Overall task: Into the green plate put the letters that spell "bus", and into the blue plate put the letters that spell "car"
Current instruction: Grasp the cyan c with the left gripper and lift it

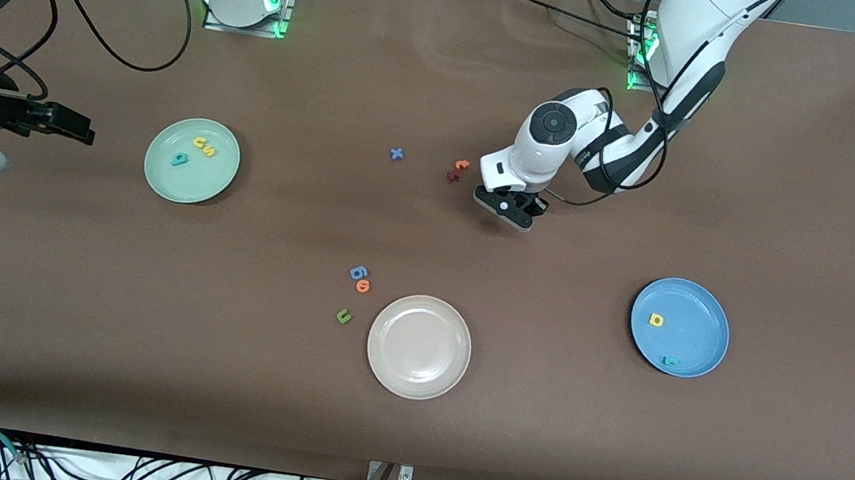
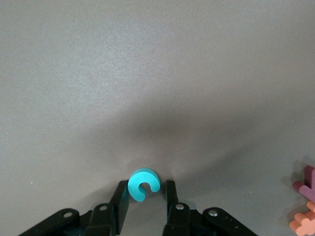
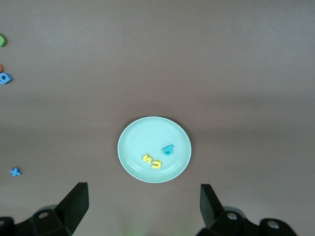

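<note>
The teal "c" (image 2: 135, 187) lies on the table between the fingers of my left gripper (image 2: 146, 185). One finger touches it and a narrow gap shows at the other. In the front view the left gripper (image 1: 509, 208) hides it. The green plate (image 1: 193, 187) holds the teal "b" (image 1: 180, 159), yellow "u" (image 1: 200, 141) and yellow "s" (image 1: 208, 151). The blue plate (image 1: 700, 314) holds the yellow "a" (image 1: 656, 320) and teal "r" (image 1: 670, 361). My right gripper (image 1: 74, 127) waits wide open beside the green plate (image 3: 133, 147), at the right arm's end.
A beige plate (image 1: 418, 346) sits nearest the front camera. A blue "b"-like letter (image 1: 358, 272), an orange letter (image 1: 363, 286) and a dark green "u" (image 1: 343, 315) lie beside it. A blue "x" (image 1: 396, 154), an orange letter (image 1: 462, 165) and a dark red letter (image 1: 453, 176) lie close to the left gripper.
</note>
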`<state>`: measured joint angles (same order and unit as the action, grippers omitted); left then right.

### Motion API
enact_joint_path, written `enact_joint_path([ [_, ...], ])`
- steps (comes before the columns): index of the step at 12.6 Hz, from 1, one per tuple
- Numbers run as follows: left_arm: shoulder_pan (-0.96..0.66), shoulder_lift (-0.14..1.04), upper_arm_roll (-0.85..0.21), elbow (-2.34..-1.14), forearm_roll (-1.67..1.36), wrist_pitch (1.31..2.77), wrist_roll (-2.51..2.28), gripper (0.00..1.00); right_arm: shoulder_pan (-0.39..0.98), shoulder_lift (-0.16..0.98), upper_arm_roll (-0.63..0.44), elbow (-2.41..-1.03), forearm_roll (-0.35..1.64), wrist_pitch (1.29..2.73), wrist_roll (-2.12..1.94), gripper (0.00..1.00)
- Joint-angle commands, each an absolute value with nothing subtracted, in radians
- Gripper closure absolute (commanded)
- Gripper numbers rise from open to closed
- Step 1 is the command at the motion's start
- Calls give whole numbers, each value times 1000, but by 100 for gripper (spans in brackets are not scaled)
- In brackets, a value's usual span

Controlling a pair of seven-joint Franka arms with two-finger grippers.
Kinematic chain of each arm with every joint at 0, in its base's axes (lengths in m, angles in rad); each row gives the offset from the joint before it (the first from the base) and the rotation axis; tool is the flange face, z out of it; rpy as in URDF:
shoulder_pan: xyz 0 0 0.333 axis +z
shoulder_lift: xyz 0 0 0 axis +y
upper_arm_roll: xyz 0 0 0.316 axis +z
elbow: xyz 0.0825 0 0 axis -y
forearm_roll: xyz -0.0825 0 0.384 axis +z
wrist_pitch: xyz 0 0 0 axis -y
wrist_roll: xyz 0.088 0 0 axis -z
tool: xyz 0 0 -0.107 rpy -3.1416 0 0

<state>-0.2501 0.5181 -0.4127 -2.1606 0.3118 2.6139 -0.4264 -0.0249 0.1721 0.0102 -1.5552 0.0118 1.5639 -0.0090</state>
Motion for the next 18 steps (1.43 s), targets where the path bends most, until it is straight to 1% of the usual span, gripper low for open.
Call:
enact_joint_path([
  [1,-244,520,-417,-2169,356,2631,-451,74,-48,170,29,-1540,-2,1555,-14,0],
  [2,-244,520,-417,-2169,356,2631,-451,75,-48,170,29,-1540,-2,1555,-14,0],
  [9,-242,520,-416,-2169,356,2631,-451,76,-48,170,29,-1540,0,1554,-12,0],
  [12,-242,519,-416,-2168,356,2631,-449,83,-48,170,29,-1540,-2,1554,-14,0],
  [13,-242,518,-416,-2168,356,2629,-448,83,-48,172,29,-1540,-2,1554,-14,0],
  [18,-161,494,-417,-2155,357,2619,-315,86,-48,172,29,-1540,-2,1554,-14,0],
])
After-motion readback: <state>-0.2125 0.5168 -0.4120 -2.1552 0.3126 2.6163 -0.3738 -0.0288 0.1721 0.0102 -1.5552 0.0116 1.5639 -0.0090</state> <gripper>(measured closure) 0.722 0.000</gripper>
